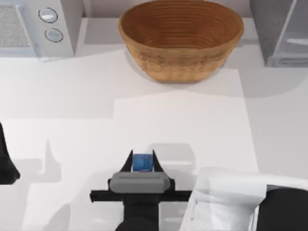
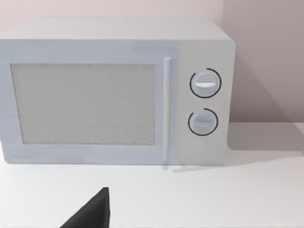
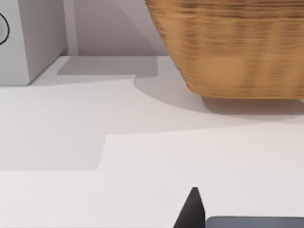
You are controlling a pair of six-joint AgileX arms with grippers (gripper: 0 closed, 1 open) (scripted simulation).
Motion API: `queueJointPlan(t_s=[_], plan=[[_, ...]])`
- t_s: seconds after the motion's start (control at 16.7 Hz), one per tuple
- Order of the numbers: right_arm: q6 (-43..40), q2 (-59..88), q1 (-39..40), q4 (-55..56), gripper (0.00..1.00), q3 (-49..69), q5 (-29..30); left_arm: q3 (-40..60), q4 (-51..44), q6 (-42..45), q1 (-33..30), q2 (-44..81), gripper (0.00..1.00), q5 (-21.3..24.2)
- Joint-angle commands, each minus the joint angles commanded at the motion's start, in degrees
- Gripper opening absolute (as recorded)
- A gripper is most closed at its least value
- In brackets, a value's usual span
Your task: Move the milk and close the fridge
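The milk (image 1: 142, 162), a small blue carton, sits between the two dark fingers of my right gripper (image 1: 142, 161) near the table's front middle, and the fingers press against its sides. In the right wrist view one dark fingertip (image 3: 192, 209) shows beside the carton's grey-blue top (image 3: 254, 222). The fridge (image 1: 272, 29), a grey speckled box, stands at the back right corner with its pale glassy door panel (image 1: 294, 41) swung outward. My left arm (image 1: 7, 166) is parked at the left edge, and a dark finger (image 2: 92, 213) of it points toward the white appliance.
A large woven basket (image 1: 181, 38) stands at the back middle, between the fridge and a white appliance with two round knobs (image 1: 50, 24) at the back left. White tabletop (image 1: 183, 120) lies between the carton and the basket.
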Motion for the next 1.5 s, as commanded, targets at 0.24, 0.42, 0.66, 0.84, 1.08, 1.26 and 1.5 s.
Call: queueJointPlan(t_s=[0.24, 0.42, 0.66, 0.84, 1.08, 1.26, 1.5], plan=[[0.0, 0.0, 0.0, 0.0, 0.0, 0.0, 0.0, 0.0, 0.0, 0.0, 0.0, 0.0, 1.0, 0.0], [0.0, 0.0, 0.0, 0.0, 0.0, 0.0, 0.0, 0.0, 0.0, 0.0, 0.0, 0.0, 1.0, 0.0], [0.1, -0.98, 0.17, -0.7, 0.0, -0.24, -0.08, 0.0, 0.0, 0.0, 0.0, 0.0, 1.0, 0.0], [0.2, -4.37, 0.13, -3.43, 0.0, -1.09, -0.1, 0.0, 0.0, 0.0, 0.0, 0.0, 1.0, 0.0], [0.31, -6.74, 0.18, -5.39, 0.0, -1.67, -0.05, 0.0, 0.0, 0.0, 0.0, 0.0, 1.0, 0.0], [0.4, -6.6, 0.1, -5.24, 0.0, -1.49, -0.08, 0.0, 0.0, 0.0, 0.0, 0.0, 1.0, 0.0], [0.3, -11.02, -5.85, -6.72, 0.0, -4.93, -3.79, 0.0, 0.0, 0.0, 0.0, 0.0, 1.0, 0.0]])
